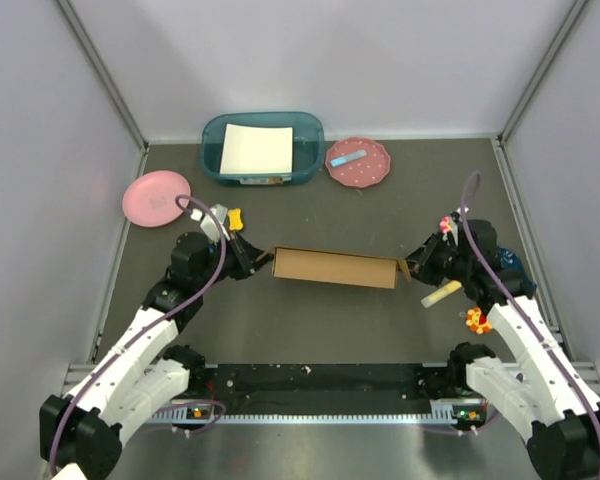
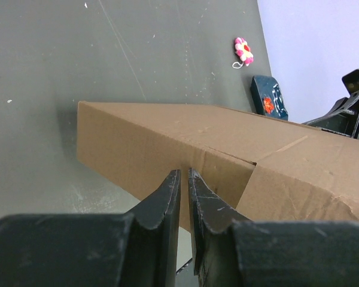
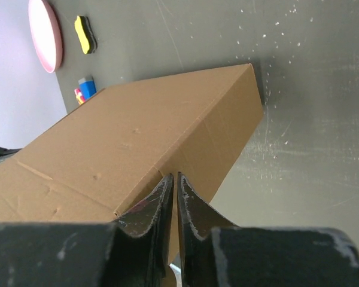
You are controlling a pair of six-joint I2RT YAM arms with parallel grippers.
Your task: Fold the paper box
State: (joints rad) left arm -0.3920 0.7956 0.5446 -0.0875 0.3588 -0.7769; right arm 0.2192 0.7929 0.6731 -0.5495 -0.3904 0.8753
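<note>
The paper box is a brown cardboard mailer, its end flaps still sticking out, held up between my grippers above the middle of the table. My left gripper is shut, with its tips against the box's left end. In the left wrist view the tips touch the side wall of the box, with the thin cardboard of its end flap between them. My right gripper is shut at the box's right end. In the right wrist view its tips rest against an edge of the box.
A teal bin with a white sheet stands at the back. A pink plate lies at the left and a dotted pink plate at the back right. A yellow stick and small toys lie near the right arm.
</note>
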